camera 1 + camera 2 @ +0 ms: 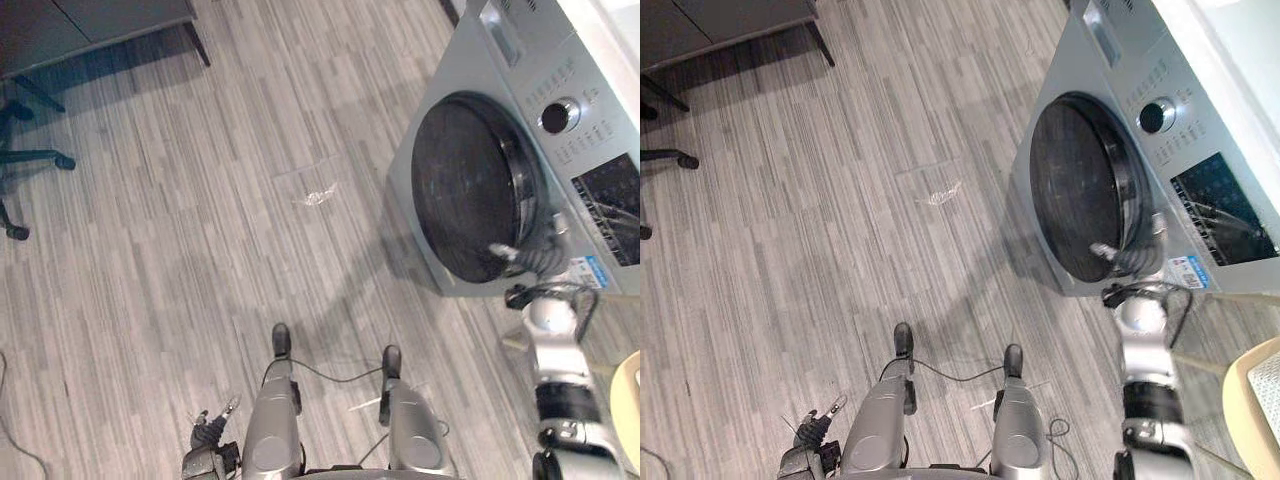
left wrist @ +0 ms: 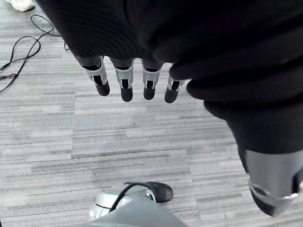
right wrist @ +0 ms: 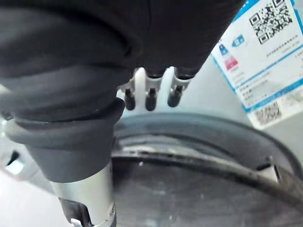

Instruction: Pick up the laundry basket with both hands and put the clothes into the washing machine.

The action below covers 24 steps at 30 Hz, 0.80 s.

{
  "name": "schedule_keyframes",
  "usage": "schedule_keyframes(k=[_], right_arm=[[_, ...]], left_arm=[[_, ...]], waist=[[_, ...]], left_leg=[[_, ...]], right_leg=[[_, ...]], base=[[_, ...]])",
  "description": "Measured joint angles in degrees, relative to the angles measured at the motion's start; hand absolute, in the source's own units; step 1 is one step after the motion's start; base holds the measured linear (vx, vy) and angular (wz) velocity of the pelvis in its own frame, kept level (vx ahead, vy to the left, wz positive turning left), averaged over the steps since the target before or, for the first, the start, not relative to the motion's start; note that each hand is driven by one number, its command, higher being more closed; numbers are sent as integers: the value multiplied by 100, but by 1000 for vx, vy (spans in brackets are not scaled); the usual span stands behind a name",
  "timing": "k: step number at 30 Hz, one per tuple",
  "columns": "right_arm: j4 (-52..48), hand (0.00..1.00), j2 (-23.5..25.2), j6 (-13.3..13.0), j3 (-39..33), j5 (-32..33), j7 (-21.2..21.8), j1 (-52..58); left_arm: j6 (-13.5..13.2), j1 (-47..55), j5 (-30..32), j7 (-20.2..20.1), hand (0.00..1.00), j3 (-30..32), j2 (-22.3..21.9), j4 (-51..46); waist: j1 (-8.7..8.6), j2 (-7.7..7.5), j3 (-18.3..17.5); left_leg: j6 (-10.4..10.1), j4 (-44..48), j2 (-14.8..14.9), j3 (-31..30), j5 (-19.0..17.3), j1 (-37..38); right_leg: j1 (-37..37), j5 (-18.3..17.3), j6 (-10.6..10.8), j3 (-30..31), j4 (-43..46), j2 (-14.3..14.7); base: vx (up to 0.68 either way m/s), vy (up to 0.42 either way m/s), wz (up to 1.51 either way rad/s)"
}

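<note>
My right hand (image 1: pixel 528 262) holds straight, empty fingers at the door (image 1: pixel 465 190) rim of the washing machine (image 1: pixel 520 90), probably to open it first, my left hand (image 2: pixel 124 78) hangs slack, and what looks like the laundry basket (image 1: pixel 628 400) waits beside me.

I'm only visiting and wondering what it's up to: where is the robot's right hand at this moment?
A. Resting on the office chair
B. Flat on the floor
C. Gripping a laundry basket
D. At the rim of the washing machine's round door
D: the right hand is up at the rim of the washing machine door, its fingers straight and holding nothing.
</note>
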Motion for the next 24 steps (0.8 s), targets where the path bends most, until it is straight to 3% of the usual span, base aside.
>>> schedule_keyframes(k=[7, 10, 16, 19, 22, 24], right_arm=[[1022, 0, -169, 136, 211, 283, -80, -958], [1048, 0, 55, 218, 382, 305, -371, -1090], [716, 0, 287, 230, 1192, 529, -381, -1048], [161, 0, 396, 237, 2061, 686, -147, -883], [-470, 0, 617, 233, 2996, 761, 385, -734], [-1046, 0, 950, 75, 3875, 978, 894, -566]], left_arm=[[-36, -84, -254, 24, 0, -323, -46, -7], [-36, -86, -322, 75, 0, -433, -12, 11], [-33, -147, -424, 128, 0, -454, -7, 16], [-19, -169, -424, 127, 0, -464, 0, 16], [9, -211, -420, 124, 0, -460, 2, 19], [23, -277, -419, 124, 0, -456, -4, 27]], waist=[[126, 194, 172], [116, 195, 173], [91, 223, 187], [99, 228, 190], [124, 231, 190], [248, 234, 188]], left_leg=[[3, -112, -7, -55, 100, -143], [2, -114, -12, -61, 101, -155], [-31, -114, 16, -65, 140, -119], [-37, -114, 25, -118, 142, -89], [-67, -115, 13, -326, 161, -91], [-76, -114, 8, -485, 167, -66]], right_leg=[[-187, 1, -2, -37, 48, 2], [-202, 1, -2, -40, 67, -4], [-243, -23, -15, -35, 187, 14], [-241, -53, -22, -58, 285, 20], [-186, -116, -33, -207, 369, 15], [-69, -209, -44, -384, 433, 11]], base=[[4, -2, 2], [9, 0, 1], [-43, 0, -3], [-77, 4, 5], [-33, -3, 25], [5, -15, 40]])
